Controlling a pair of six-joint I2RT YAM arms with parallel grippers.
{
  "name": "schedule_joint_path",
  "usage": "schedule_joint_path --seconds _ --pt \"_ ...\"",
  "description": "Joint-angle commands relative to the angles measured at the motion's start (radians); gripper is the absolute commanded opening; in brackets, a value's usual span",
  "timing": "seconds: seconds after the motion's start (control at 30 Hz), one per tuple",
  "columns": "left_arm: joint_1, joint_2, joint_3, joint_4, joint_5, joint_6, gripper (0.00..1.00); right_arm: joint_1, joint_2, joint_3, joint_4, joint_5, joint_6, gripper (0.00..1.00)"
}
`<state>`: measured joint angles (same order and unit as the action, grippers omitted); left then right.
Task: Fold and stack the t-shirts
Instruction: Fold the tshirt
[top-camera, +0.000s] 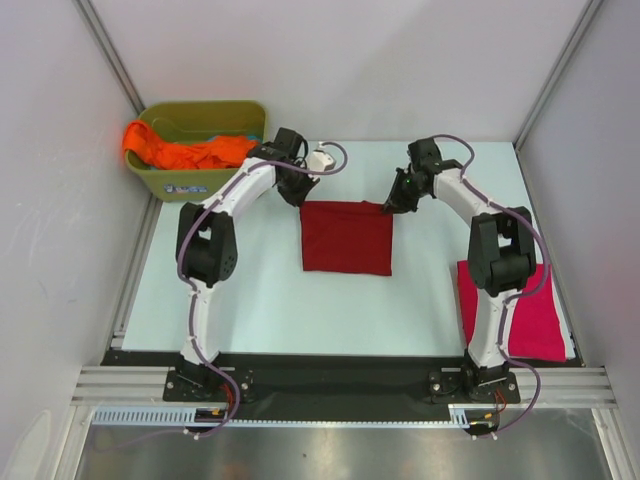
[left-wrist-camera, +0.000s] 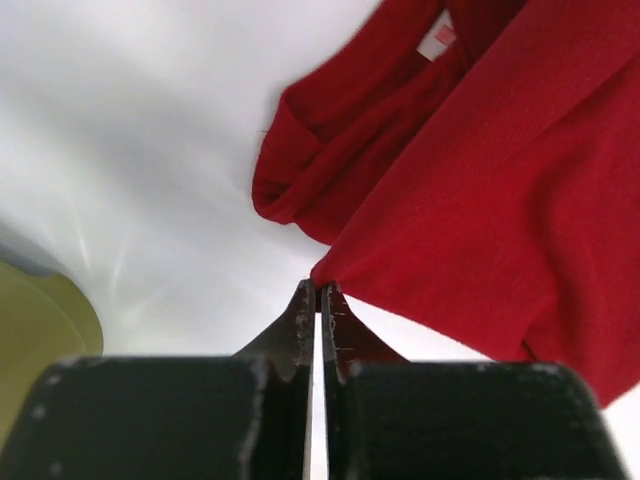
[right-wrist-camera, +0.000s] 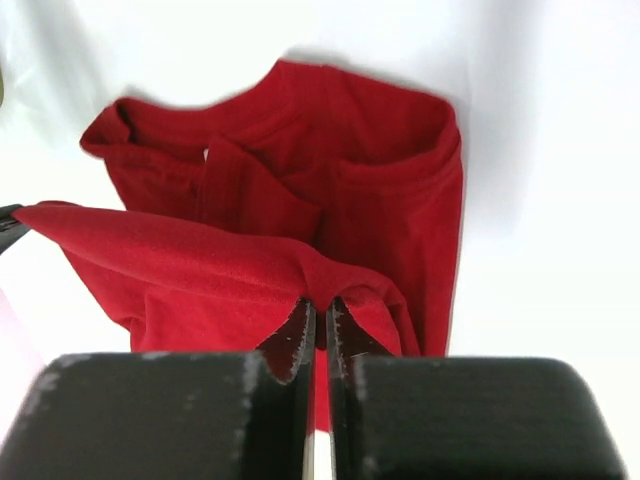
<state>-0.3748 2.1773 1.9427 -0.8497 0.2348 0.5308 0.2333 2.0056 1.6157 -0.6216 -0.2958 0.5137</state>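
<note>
The dark red t-shirt (top-camera: 347, 237) lies folded in the middle of the table. My left gripper (top-camera: 298, 195) is shut on its far left corner; the left wrist view shows the cloth (left-wrist-camera: 480, 180) pinched at the fingertips (left-wrist-camera: 318, 292). My right gripper (top-camera: 390, 205) is shut on its far right corner, with the red cloth (right-wrist-camera: 250, 260) lifted at the gripper (right-wrist-camera: 322, 305). The magenta-pink t-shirt (top-camera: 525, 315) lies folded at the right, partly behind the right arm. The orange t-shirt (top-camera: 185, 152) hangs over the tub's rim.
An olive-green tub (top-camera: 205, 118) stands at the far left corner. A white object (top-camera: 320, 160) sits near the left wrist. Walls close in the left, back and right sides.
</note>
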Motion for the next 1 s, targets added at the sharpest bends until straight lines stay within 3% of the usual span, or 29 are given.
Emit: schedule_joint_path --seconds 0.0,0.03,0.07,0.17,0.3,0.43,0.57,0.67,0.8,0.97 --pt "0.013 0.033 0.097 0.026 -0.075 -0.044 0.06 -0.019 0.044 0.079 0.051 0.063 0.025 0.13" --pt "0.011 0.039 0.111 0.034 -0.080 -0.052 0.16 -0.020 0.056 0.093 0.054 0.072 0.028 0.22" --pt "0.013 0.050 0.123 0.044 -0.084 -0.060 0.39 -0.022 0.068 0.105 0.060 0.083 0.029 0.40" --pt "0.011 0.047 0.171 0.075 -0.109 -0.103 0.53 -0.034 0.105 0.159 0.053 0.107 0.028 0.46" --pt "0.011 -0.065 0.090 0.083 -0.042 -0.175 0.53 -0.019 0.020 0.101 0.069 0.150 -0.004 0.47" --pt "0.010 -0.212 -0.244 0.136 0.081 -0.253 0.55 0.015 -0.106 -0.120 0.112 0.141 -0.018 0.59" --pt "0.007 -0.248 -0.396 0.181 0.115 -0.333 0.74 0.034 -0.143 -0.258 0.174 0.118 0.009 0.73" --pt "0.007 -0.238 -0.438 0.254 0.078 -0.363 0.78 0.032 -0.102 -0.281 0.200 0.073 0.026 0.80" --pt "0.007 -0.199 -0.442 0.293 0.017 -0.370 0.75 0.029 -0.062 -0.300 0.235 0.064 0.037 0.78" --pt "0.007 -0.154 -0.465 0.323 -0.008 -0.377 0.73 0.017 -0.047 -0.353 0.327 -0.014 0.066 0.62"
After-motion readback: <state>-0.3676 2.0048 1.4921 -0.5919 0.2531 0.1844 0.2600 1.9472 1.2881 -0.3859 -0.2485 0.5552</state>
